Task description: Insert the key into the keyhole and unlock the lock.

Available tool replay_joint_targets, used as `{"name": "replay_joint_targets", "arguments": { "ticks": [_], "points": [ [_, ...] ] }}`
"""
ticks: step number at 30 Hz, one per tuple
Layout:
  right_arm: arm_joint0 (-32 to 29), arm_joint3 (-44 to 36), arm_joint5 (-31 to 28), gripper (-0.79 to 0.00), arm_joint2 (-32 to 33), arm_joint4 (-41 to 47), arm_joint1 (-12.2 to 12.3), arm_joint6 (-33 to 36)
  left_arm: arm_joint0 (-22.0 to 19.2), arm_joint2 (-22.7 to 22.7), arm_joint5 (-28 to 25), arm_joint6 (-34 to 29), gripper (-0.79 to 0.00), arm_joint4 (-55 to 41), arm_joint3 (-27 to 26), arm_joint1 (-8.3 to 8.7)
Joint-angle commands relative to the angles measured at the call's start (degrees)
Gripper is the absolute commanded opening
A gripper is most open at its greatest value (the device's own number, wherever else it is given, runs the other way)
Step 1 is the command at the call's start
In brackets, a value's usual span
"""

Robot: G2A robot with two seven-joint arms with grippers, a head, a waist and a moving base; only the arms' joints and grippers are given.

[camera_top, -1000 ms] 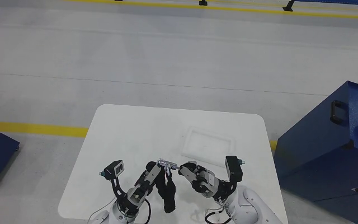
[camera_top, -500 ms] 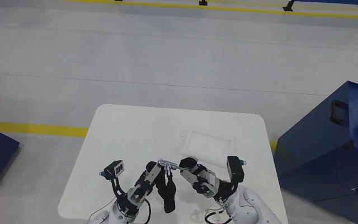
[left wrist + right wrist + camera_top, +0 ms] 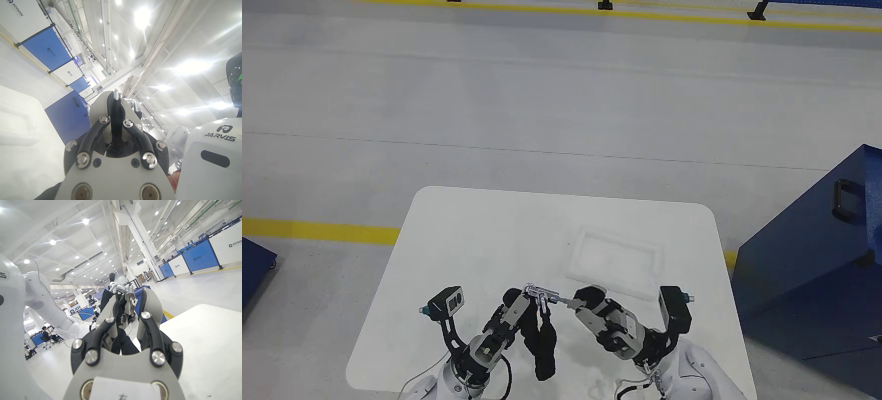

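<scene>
Lock clamped in left tool over table's near half; right tool spread, empty, just beside; tray well apart.

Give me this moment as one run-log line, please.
left pincer: shut on lock | right pincer: open, facing keyhole | lock: above table

Around the white table spreads pale grey floor, with a yellow line passing it, a blue cabinet just beside it and ceiling lights above.
</scene>
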Motion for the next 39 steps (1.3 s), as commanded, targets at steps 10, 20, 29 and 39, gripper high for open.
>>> {"name": "replay_joint_targets", "arguments": {
  "ticks": [10, 20, 29, 39],
  "points": [
    [-1.76, -0.11, -2.18, -0.77, 1.48, 1.41, 0.2, -0.2, 0.0, 0.0, 0.0, 0.0, -0.785, 0.0, 0.0, 0.0],
    [-1.82, 0.08, -2.65, -0.785, 1.53, 2.81, 0.28, 1.81, 0.0, 0.0, 0.0, 0.0, -0.785, 0.0, 0.0, 0.0],
    [-1.07, 0.09, -1.41, -0.785, 1.51, 2.47, 0.17, 2.94, 0.0, 0.0, 0.0, 0.0, -0.785, 0.0, 0.0, 0.0],
    [0.25, 0.6, -1.2, -0.785, 0.88, 2.02, -0.13, 2.9, 0.0, 0.0, 0.0, 0.0, -0.785, 0.0, 0.0, 0.0]
  ]
}}
